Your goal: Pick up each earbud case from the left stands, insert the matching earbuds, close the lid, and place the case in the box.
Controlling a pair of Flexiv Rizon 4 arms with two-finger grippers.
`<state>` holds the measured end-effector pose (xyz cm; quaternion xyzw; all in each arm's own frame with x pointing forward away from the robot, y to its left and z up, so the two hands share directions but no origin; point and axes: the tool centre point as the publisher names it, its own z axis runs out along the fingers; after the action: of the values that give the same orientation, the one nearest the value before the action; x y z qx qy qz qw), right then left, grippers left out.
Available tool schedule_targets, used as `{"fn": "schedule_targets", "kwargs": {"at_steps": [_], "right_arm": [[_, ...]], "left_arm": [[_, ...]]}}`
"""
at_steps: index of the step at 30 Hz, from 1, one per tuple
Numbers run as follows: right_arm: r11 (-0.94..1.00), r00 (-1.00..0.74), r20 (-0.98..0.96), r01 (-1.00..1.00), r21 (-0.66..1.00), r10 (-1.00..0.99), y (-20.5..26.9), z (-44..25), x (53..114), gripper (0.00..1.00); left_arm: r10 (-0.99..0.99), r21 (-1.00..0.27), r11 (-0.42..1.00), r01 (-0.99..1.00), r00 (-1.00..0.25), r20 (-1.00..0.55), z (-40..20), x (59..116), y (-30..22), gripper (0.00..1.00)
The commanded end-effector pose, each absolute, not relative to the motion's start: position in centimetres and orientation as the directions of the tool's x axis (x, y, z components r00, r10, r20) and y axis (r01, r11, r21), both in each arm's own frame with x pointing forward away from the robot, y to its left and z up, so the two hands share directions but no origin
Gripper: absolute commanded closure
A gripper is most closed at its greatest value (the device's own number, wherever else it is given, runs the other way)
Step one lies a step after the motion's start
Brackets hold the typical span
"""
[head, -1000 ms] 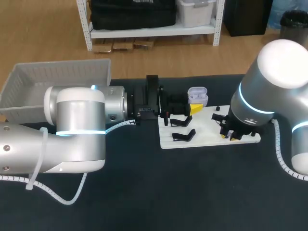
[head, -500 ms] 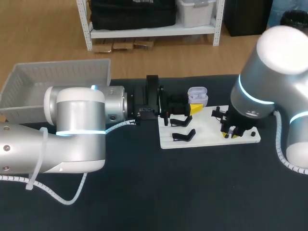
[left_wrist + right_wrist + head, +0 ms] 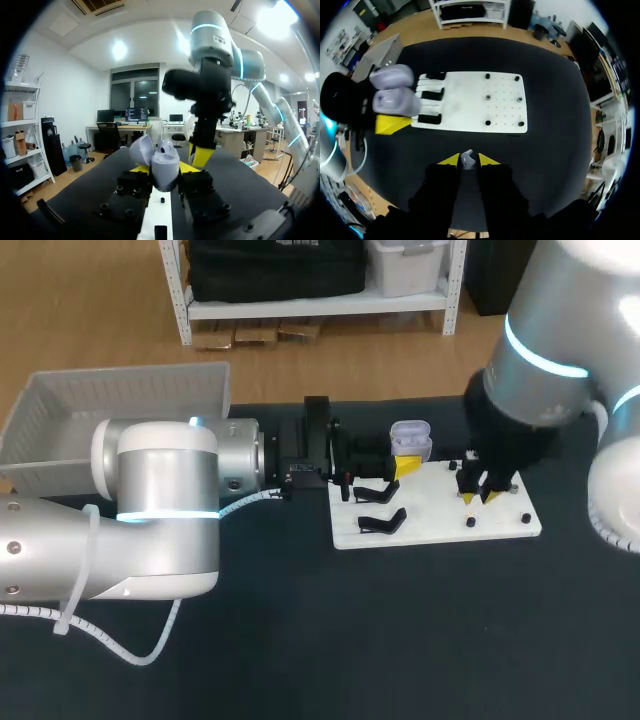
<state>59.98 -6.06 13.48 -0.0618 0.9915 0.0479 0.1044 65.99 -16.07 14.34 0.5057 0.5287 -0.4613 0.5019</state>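
One earbud (white) in right tool

High rear head view, 2 near wrist views, shared white board.

Glossy plastic earbud case, smooth white board, matt table

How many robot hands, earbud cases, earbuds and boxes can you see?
robot hands: 2, the left hand and the right hand
earbud case: 1, open, in the left hand
earbuds: 2, one in the right hand, one in the open case
box: 1
Total: 6
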Motion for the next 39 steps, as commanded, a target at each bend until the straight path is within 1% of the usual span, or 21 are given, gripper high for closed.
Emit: {"fn": "schedule_targets", "kwargs": {"at_steps": [1, 8, 19, 23, 39], "right_arm": [[0.969, -0.962, -0.17, -0.232, 0.087, -0.215, -5.4, 18.3, 58.8, 1.0], [0.919, -0.907, -0.224, -0.384, 0.087, -0.357, -3.0, 21.5, 58.6, 1.0], [0.873, -0.853, -0.248, -0.484, 0.052, -0.458, -0.3, 22.1, 60.7, 1.0], [0.866, -0.84, -0.255, -0.499, 0.017, -0.479, 0.3, 21.6, 61.7, 1.0], [0.86, -0.836, -0.244, -0.511, 0.015, -0.492, 1.3, 20.6, 63.4, 1.0]], "left_arm": [[0.064, 0.026, 0.072, 0.997, 0.021, -0.998, 14.2, 65.8, -16.1, 1.0], [0.064, 0.026, 0.072, 0.997, 0.021, -0.998, 14.2, 65.8, -16.1, 1.0], [0.064, 0.026, 0.072, 0.997, 0.021, -0.998, 14.2, 65.8, -16.1, 1.0], [0.064, 0.026, 0.072, 0.997, 0.021, -0.998, 14.2, 65.8, -16.1, 1.0], [0.064, 0.026, 0.072, 0.997, 0.021, -0.998, 14.2, 65.8, -16.1, 1.0]]}}
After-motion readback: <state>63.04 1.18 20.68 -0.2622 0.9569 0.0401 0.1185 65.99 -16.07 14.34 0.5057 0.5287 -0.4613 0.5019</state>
